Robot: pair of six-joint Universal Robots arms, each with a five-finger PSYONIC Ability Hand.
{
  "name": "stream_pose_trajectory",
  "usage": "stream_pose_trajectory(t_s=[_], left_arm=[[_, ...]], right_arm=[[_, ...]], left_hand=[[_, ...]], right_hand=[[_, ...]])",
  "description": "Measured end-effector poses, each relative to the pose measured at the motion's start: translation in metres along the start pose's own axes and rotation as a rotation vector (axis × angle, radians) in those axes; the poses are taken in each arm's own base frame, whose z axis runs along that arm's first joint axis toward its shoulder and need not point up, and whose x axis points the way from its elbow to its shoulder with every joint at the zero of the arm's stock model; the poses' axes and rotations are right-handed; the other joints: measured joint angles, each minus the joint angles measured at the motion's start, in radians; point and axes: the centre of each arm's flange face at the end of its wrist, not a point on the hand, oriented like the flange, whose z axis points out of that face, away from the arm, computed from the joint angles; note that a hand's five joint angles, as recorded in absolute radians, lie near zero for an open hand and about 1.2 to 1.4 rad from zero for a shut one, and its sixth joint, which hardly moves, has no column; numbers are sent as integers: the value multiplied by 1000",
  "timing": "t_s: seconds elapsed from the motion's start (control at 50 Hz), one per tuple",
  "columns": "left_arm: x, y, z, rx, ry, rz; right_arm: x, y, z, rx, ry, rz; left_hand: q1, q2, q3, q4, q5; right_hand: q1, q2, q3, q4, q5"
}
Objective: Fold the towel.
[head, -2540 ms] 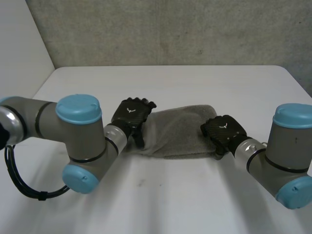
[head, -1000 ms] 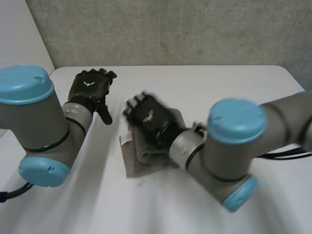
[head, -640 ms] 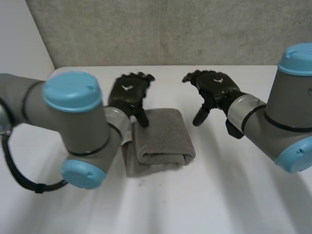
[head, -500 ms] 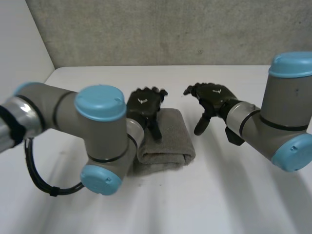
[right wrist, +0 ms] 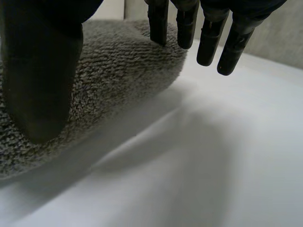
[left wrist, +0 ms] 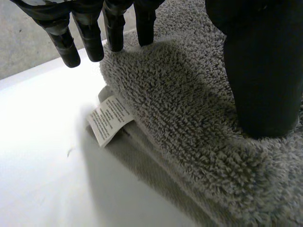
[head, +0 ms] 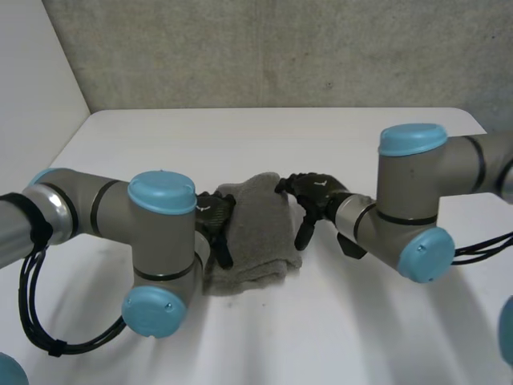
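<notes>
Over the last half second the right hand point(head: 311, 199) has moved across from hovering clear of the towel point(head: 255, 233) to its 2 o'clock edge. The left hand point(head: 215, 228) has slid back from the far corner to the 9 o'clock side. The cloth itself looks nudged slightly toward 9 o'clock and humped at its far end. The folded grey towel lies mid-bench point(head: 264, 136), its long axis running 12 to 6, and it sits directly between the two hands, both about equally near. In the left wrist view the thumb point(left wrist: 262, 71) rests on the pile while the fingers point(left wrist: 113, 28) hang nearly straight at the cloth's edge. Just past them are the stacked layers and the white care label point(left wrist: 109, 118). The right wrist view mirrors this, with the thumb point(right wrist: 40, 71) resting on the towelling and straight fingers point(right wrist: 187, 28) at the rounded fold. Both hands read as relaxed and spread, touching the cloth but not pinching it. So the loose layers face 9 o'clock and the closed fold faces 3 o'clock. My guess is that any further fold would go end to end along the long axis, with each hand first needing to grip its own side.
</notes>
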Motion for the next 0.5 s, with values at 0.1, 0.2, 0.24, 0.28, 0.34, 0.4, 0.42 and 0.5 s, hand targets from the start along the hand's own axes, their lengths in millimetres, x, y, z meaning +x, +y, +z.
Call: stream_pose_trajectory(t_s=[0.1, 0.2, 0.24, 0.28, 0.34, 0.4, 0.42, 0.5], left_arm=[[-1, 3, -1, -10, -1, 1], [-2, 7, -2, -24, -2, 7], [-3, 9, -3, -31, -4, 12], [-5, 11, -3, -37, -6, 16], [-7, 12, -3, -43, -8, 24], [-7, 12, -3, -44, -7, 31], [-7, 11, -3, -43, -7, 33], [-8, 1, -4, -14, -4, 54]], right_arm=[[-5, 9, 9, -26, -5, -8], [-6, 13, 14, -32, 16, -23], [-6, 13, 15, -30, 28, -40], [-5, 12, 16, -29, 38, -61], [-4, 12, 16, -28, 49, -91], [-4, 10, 16, -27, 56, -114], [-4, 10, 16, -26, 56, -118], [-4, 1, 13, -8, 60, -129]], left_hand=[[0, 0, 0, 0, -1], [-1, -2, -1, -2, -1], [-1, -2, -2, -2, -1], [-3, -2, -2, -2, -1], [-7, -3, -2, -3, -1], [-11, -5, -3, -4, -1], [-11, -6, -3, -4, -1], [-11, -8, -5, -7, -1]], right_hand=[[0, 0, 0, 0, 0], [0, 0, 0, 0, 0], [0, 0, 0, 0, 0], [0, 0, 0, 0, 0], [-1, 0, 0, 0, 0], [-5, 0, 0, 0, 0], [-5, 0, 0, 0, 0], [-5, 0, 0, 0, 0]])
